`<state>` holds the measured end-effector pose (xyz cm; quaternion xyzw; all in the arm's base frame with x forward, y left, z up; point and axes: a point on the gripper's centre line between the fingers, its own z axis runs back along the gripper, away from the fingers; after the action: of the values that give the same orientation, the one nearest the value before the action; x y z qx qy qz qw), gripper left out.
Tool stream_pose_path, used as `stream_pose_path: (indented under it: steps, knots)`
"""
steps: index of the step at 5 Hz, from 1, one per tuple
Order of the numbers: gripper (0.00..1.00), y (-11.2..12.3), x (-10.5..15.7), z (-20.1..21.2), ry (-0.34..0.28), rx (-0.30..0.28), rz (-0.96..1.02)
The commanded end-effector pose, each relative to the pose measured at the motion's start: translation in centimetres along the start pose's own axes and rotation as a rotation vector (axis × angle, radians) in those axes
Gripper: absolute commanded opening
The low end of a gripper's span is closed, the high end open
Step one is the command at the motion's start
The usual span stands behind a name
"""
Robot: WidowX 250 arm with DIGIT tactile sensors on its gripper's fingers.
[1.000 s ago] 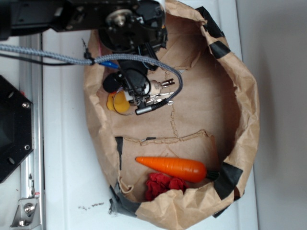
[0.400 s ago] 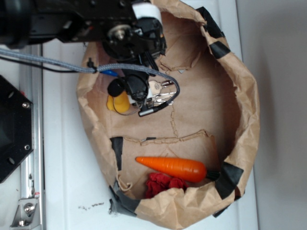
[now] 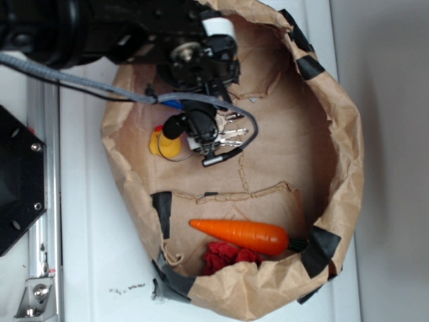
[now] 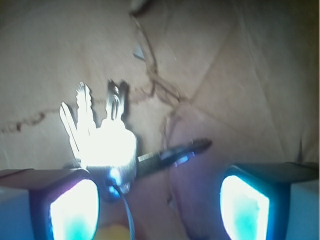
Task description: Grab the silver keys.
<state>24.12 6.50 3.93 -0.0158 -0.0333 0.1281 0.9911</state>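
1. Exterior: on a white table (image 3: 87, 221), a paper bag (image 3: 335, 134) holds a carrot (image 3: 241, 235), red cloth (image 3: 228, 258), a duck (image 3: 165, 144) and the keys (image 3: 230, 137), under the gripper (image 3: 209, 137).
2. Wrist: fingers (image 4: 75, 210) spread; the keys (image 4: 102, 140) lie by one finger, ungripped. Next: centre, then close.

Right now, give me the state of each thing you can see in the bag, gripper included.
gripper: open, jaws apart, holding nothing
silver keys: lying flat, against one finger
yellow duck: beside the gripper, untouched
carrot: lying on its side
red cloth: crumpled
paper bag: open, rim rolled down
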Motion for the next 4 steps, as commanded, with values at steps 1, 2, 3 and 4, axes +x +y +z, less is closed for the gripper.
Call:
stream_pose_path:
  steps: [1, 2, 3, 4]
  knots:
    - [1.00, 0.4, 0.8, 1.2, -0.068, 0.002, -0.004]
    - [1.00, 0.1, -0.1, 1.1, -0.055, -0.013, -0.042]
    - [1.00, -0.3, -1.5, 1.3, -0.042, -0.049, -0.099]
    - [1.00, -0.4, -2.2, 0.6, -0.009, -0.071, -0.136]
